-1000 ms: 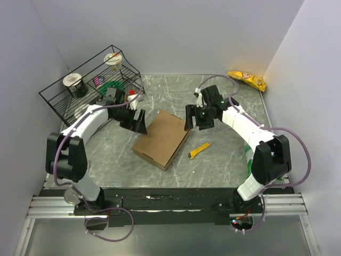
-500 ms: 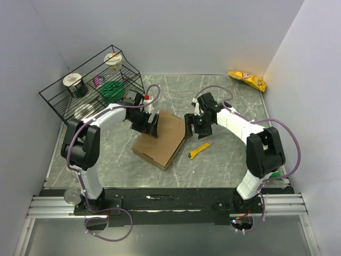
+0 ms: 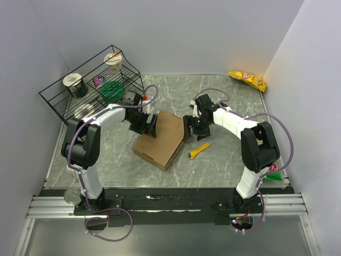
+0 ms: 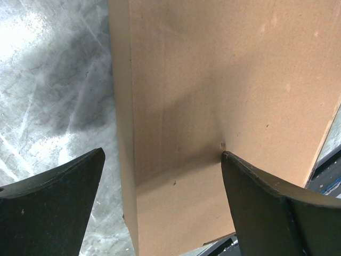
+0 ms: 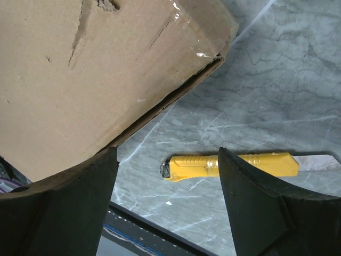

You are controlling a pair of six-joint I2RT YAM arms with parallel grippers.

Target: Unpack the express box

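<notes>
express box (image 3: 161, 142) between left gripper (image 3: 149, 128) and right gripper (image 3: 188, 128), jaws spread

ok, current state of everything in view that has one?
express box, shut, lying flat on the table.
left fingers, open, straddling the box's edge.
right fingers, open, by the box's corner, holding nothing.
yellow cutter, lying on the table, not held.
two cups, upright in the wire rack.
</notes>
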